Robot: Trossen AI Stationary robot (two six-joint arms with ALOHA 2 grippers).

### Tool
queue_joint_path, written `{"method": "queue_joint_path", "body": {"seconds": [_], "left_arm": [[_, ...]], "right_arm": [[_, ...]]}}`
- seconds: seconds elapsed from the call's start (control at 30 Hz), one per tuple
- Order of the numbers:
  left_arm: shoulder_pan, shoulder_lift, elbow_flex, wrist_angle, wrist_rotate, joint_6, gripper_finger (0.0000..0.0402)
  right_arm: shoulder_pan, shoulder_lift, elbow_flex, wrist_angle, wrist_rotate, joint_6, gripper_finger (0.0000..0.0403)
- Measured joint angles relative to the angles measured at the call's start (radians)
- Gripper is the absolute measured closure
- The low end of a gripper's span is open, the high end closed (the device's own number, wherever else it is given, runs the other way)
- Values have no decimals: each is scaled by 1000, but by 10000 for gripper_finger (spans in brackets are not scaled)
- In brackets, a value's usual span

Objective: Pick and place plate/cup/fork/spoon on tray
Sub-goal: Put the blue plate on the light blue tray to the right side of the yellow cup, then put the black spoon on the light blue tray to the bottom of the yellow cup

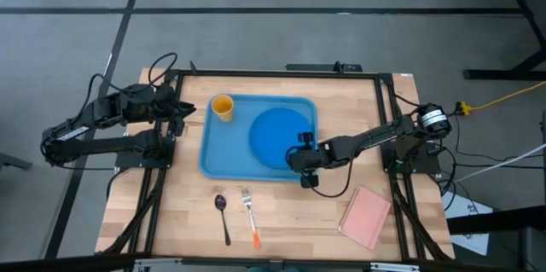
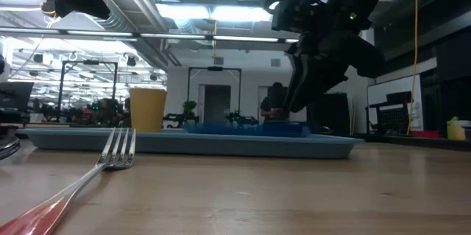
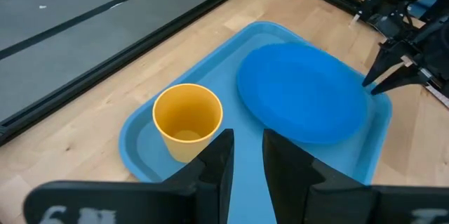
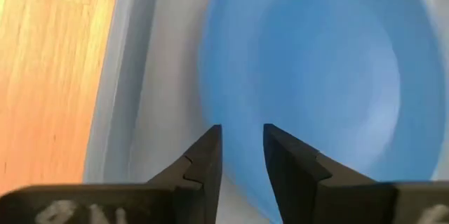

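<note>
The light blue tray (image 1: 212, 154) lies in the middle of the table. The yellow-orange cup (image 1: 223, 107) stands upright in its far left corner; it also shows in the left wrist view (image 3: 186, 120). The deep blue plate (image 1: 275, 133) lies flat in the tray's right half. My right gripper (image 1: 300, 147) is open, just above the plate's right rim (image 4: 231, 104), apart from it in the low view (image 2: 293, 102). My left gripper (image 1: 186, 110) is open and empty, left of the tray. The fork (image 1: 250, 217) and the spoon (image 1: 223, 217) lie on the table near the front.
A pink book (image 1: 365, 217) lies at the table's front right. Black frame rails (image 1: 273, 72) run along the table's edges. Bare wood (image 1: 299, 212) shows between the fork and the book.
</note>
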Motion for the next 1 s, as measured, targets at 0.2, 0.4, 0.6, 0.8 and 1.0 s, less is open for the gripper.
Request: {"method": "queue_joint_path", "body": {"seconds": [0.2, 0.4, 0.6, 0.8, 1.0], "left_arm": [[0, 0, 0, 0, 0, 0, 331], [0, 0, 0, 0, 0, 0, 331], [0, 0, 0, 0, 0, -2, 331], [0, 0, 0, 0, 1, -42, 331], [0, 0, 0, 0, 71, -147, 331]], "right_arm": [[0, 0, 0, 0, 2, 1, 284], [1, 0, 82, -134, 106, 18, 284], [0, 0, 233, -543, 263, 262, 284], [30, -1, 201, -988, 157, 799, 284], [157, -1, 38, -1041, 19, 1019, 284]]}}
